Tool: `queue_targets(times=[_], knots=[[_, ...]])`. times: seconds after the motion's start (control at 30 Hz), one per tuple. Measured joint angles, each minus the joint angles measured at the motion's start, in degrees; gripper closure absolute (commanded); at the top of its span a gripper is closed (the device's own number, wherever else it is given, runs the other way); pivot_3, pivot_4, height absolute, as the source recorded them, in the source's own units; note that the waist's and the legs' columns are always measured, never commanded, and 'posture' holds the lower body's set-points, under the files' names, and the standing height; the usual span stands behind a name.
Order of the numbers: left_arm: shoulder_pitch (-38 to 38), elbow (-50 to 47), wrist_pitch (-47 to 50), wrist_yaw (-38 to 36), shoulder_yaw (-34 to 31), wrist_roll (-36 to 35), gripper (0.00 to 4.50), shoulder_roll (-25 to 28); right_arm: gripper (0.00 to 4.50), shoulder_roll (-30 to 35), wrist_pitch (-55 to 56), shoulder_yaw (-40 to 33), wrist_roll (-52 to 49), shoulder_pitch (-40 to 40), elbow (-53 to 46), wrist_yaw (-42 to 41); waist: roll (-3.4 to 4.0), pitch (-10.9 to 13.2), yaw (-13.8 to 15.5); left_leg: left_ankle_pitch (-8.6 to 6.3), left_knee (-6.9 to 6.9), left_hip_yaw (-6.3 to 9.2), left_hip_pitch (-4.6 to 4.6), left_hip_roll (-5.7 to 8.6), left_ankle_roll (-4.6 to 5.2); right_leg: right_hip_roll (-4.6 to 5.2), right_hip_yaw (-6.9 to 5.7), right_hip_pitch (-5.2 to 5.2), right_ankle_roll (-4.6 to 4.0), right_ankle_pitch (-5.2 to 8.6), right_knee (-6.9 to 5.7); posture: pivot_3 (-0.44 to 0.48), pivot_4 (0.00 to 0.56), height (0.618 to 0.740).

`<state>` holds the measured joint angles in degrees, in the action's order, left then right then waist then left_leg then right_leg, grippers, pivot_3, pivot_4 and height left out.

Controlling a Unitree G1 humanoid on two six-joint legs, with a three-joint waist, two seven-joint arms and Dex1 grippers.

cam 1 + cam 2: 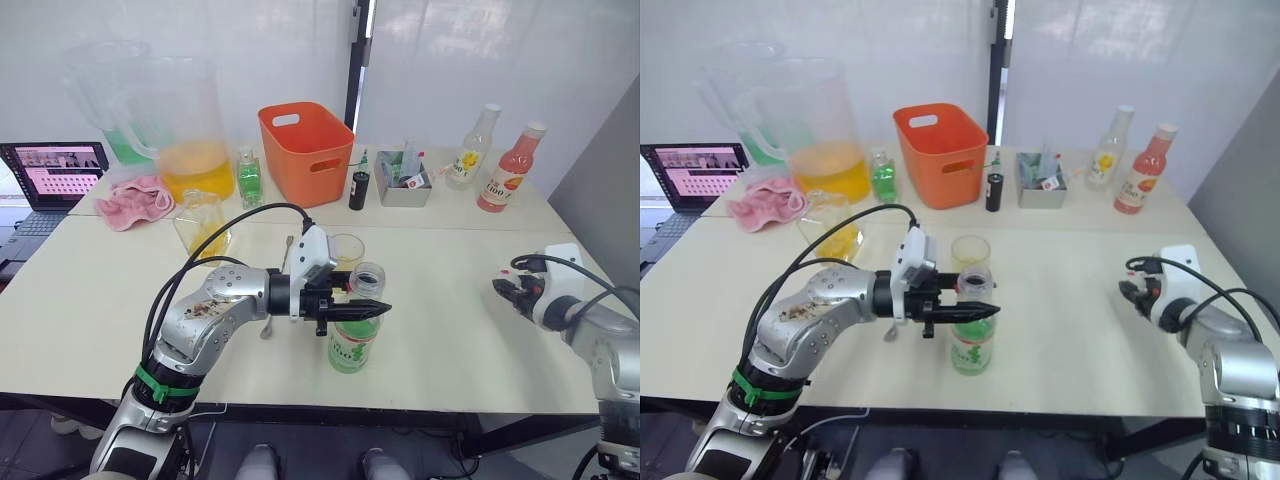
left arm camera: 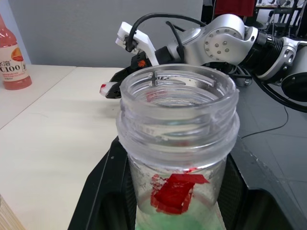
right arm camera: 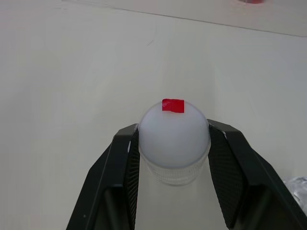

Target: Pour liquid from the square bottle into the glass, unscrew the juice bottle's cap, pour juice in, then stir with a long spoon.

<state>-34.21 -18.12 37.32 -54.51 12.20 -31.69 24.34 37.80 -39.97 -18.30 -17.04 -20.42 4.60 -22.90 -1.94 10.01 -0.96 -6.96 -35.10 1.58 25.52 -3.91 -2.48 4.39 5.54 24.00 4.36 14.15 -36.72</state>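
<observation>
1. While the left arm reached across the table (image 1: pixel 470 330), bent at the elbow, the left gripper (image 1: pixel 362 311) had its fingers shut on the neck of the juice bottle (image 1: pixel 352 345), which stood upright near the front edge.
2. Just behind it stood the glass (image 1: pixel 347 251) holding yellow-orange liquid; the square bottle (image 1: pixel 202 225) sat further left.
3. From the left wrist view, the bottle's mouth (image 2: pixel 178 96) was open and uncapped.
4. Well apart at the right, the right gripper (image 1: pixel 508 287) hovered over the table, and its wrist view showed the cap (image 3: pixel 173 130) clamped between the fingers.
</observation>
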Motion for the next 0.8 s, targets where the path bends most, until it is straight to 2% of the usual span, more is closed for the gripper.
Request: queue_targets(times=[0.1, 0.33, 0.4, 0.6, 0.7, 0.8], knots=[[0.29, -0.03, 0.01, 0.19, -0.16, 0.02, 2.94, -0.02, 2.95, -2.54, 5.07, 0.93, 1.87, -2.96, 8.2, 1.85, 0.0, 0.0, 0.07, 0.0, 0.0, 0.01, 0.0, 0.0, 0.0, 0.0, 0.0, -0.01, 0.02, -0.01, -0.01, 0.0, 0.15, 0.703], [0.4, 0.02, -0.34, 0.23, -0.5, 0.02, 2.94, 0.18, 2.95, -2.89, 13.54, 1.77, 3.99, -5.82, 21.33, 1.64, 0.01, 0.0, -0.14, 0.0, 0.03, 0.01, 0.0, 0.01, 0.0, 0.0, 0.0, 0.0, 0.29, -0.17, -0.02, 0.0, 0.15, 0.703], [0.41, 0.14, -0.52, 0.16, -0.53, 0.02, 2.94, 0.29, 1.91, -2.87, 14.8, 1.77, 4.11, -6.14, 22.47, 1.36, 0.01, 0.0, -0.26, 0.0, 0.02, 0.01, -0.01, 0.01, 0.0, 0.0, 0.0, -0.01, 0.3, -0.17, -0.02, 0.0, 0.15, 0.703], [0.5, 0.59, -1.03, -0.13, -0.78, -0.09, 2.94, 0.47, 0.01, -2.56, 16.41, 0.55, 2.51, -6.33, 22.82, -0.87, 0.02, 0.0, -0.33, 0.0, 0.02, 0.01, -0.01, 0.01, 0.0, -0.01, 0.0, -0.01, 0.3, -0.17, -0.03, 0.0, 0.15, 0.703], [0.57, 0.64, -1.11, -0.07, -0.86, -0.16, 2.94, 0.43, 0.0, -2.06, 16.57, -0.32, 1.97, -6.64, 21.59, -2.71, 0.03, 0.0, -0.38, 0.0, 0.01, 0.0, -0.01, 0.02, 0.0, 0.0, 0.01, 0.0, 0.3, -0.18, -0.03, 0.0, 0.15, 0.703], [0.6, 0.34, -0.79, 0.37, -0.86, -0.13, 2.94, 0.2, 0.0, 0.25, 16.1, -0.32, -0.21, -6.85, 15.83, -6.67, 0.13, 0.0, -0.4, 0.0, 0.01, 0.0, 0.0, 0.02, 0.0, 0.0, 0.01, 0.01, 0.31, -0.18, -0.04, 0.0, 0.15, 0.703]])
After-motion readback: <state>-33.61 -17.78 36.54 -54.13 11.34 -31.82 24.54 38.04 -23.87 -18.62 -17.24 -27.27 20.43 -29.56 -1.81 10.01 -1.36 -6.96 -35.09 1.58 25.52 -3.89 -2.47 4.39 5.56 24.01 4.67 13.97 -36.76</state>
